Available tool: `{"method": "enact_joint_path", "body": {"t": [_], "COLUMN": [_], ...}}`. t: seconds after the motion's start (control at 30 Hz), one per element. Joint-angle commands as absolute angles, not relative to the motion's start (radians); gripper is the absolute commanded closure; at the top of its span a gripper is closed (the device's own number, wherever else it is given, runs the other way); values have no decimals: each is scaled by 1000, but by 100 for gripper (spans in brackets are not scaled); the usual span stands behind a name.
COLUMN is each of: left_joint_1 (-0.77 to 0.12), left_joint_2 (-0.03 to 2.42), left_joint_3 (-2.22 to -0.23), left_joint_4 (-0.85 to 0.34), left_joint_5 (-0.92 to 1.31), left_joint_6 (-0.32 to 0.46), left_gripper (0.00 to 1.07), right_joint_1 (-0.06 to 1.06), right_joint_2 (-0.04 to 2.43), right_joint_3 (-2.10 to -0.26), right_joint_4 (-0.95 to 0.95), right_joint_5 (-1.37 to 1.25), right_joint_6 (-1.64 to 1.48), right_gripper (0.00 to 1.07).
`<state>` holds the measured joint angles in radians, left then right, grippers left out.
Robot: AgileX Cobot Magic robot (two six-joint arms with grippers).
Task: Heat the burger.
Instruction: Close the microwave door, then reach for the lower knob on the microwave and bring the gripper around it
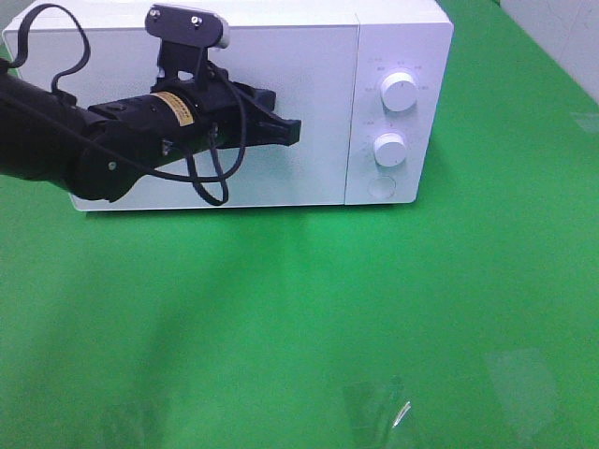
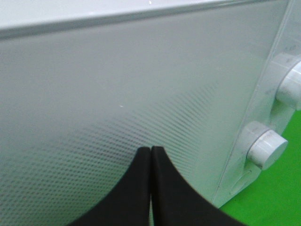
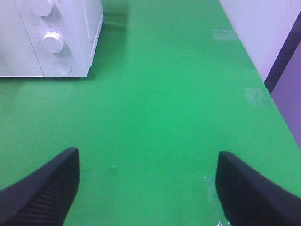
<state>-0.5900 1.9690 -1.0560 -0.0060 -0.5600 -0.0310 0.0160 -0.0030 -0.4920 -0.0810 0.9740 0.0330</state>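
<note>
While the burger shows in no view, so possibly behind the shut door [image 1: 309,84] of the microwave [image 1: 281,42], the nearer left hand [image 1: 288,132], fingers pressed together, points at that door, upper left; the right hand [image 3: 148,160], spread wide, hovers over the green tabletop [image 3: 160,94].

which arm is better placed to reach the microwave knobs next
Left, probably. The left claw, shut, hangs in front of the microwave door, pointing toward the knobs. The right claw is open over the green table, farther from them.
</note>
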Motion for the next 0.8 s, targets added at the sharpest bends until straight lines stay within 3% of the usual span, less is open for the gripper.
{"method": "enact_joint_path", "body": {"t": [0.03, 0.4, 0.43, 0.47, 0.5, 0.53, 0.57, 0.6, 0.63, 0.67, 0.8], "left_joint_1": [-555, -620, -643, -665, -665, -689, -689, -699, -699, -721, -746], "left_joint_2": [1987, 1955, 1935, 1910, 1910, 1885, 1885, 1879, 1879, 1849, 1801], "left_joint_3": [-1124, -1131, -1131, -1131, -1131, -1131, -1131, -1131, -1131, -1131, -1131], "left_joint_4": [-117, -117, -116, -117, -117, -117, -117, -117, -117, -116, -117], "left_joint_5": [-600, -429, -346, -273, -273, -192, -192, -155, -155, -50, 167], "left_joint_6": [-29, -34, -34, -35, -35, -59, -59, -70, -70, -84, -84], "left_gripper": [107, 103, 91, 70, 70, 37, 37, 25, 25, 4, 6], "right_joint_1": [13, 13, 13, 13, 13, 13, 13, 13, 13, 13, 13], "right_joint_2": [-31, -31, -31, -31, -31, -31, -31, -31, -31, -31, -31], "right_joint_3": [-490, -490, -490, -490, -490, -490, -490, -490, -490, -490, -490], "right_joint_4": [-79, -79, -79, -79, -79, -79, -79, -79, -79, -79, -79], "right_joint_5": [962, 962, 962, 962, 962, 962, 962, 962, 962, 962, 962], "right_joint_6": [21, 21, 21, 21, 21, 19, 19, 19, 19, 19, 19], "right_gripper": [32, 32, 32, 32, 32, 32, 32, 32, 32, 32, 32]}}
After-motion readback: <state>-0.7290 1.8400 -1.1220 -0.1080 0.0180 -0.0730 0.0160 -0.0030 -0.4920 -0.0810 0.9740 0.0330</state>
